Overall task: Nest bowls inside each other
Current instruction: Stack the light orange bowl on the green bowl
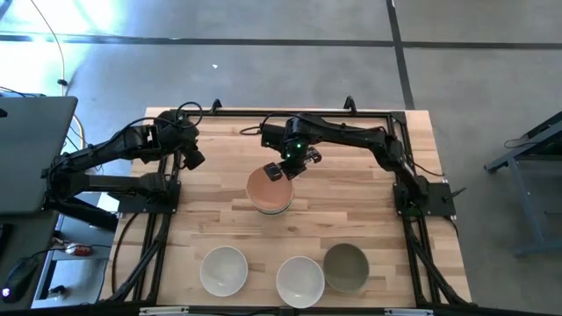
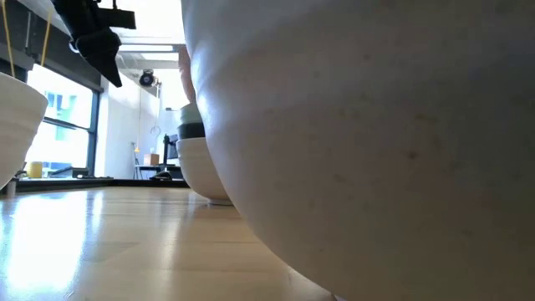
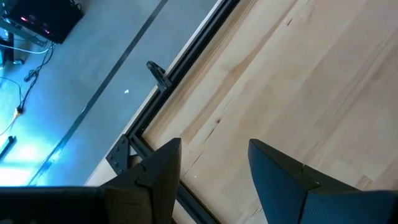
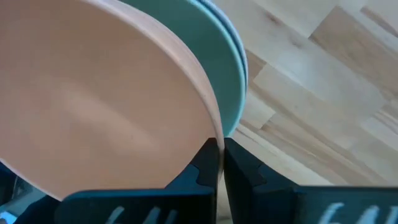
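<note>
A peach-orange bowl is at the table's middle, tilted over a stack whose top bowl is pale mint green. A white bowl is the foot of that stack. My right gripper is shut on the peach bowl's rim. Two white bowls and an olive-grey bowl stand upright on their bases along the near edge. My left gripper hangs open over bare wood at the far left, with nothing between its fingers. My right gripper pinches the peach bowl's rim on the bowl's far right side, one finger inside the wall and one outside. The fingers come steeply from above. The bowl sits tilted over the mint green bowl; I cannot tell whether it rests in that bowl.
A black frame runs along the table's far edge and down both sides. Bare wood lies between the stack and the near row. In the low view the middle white bowl fills most of the picture.
</note>
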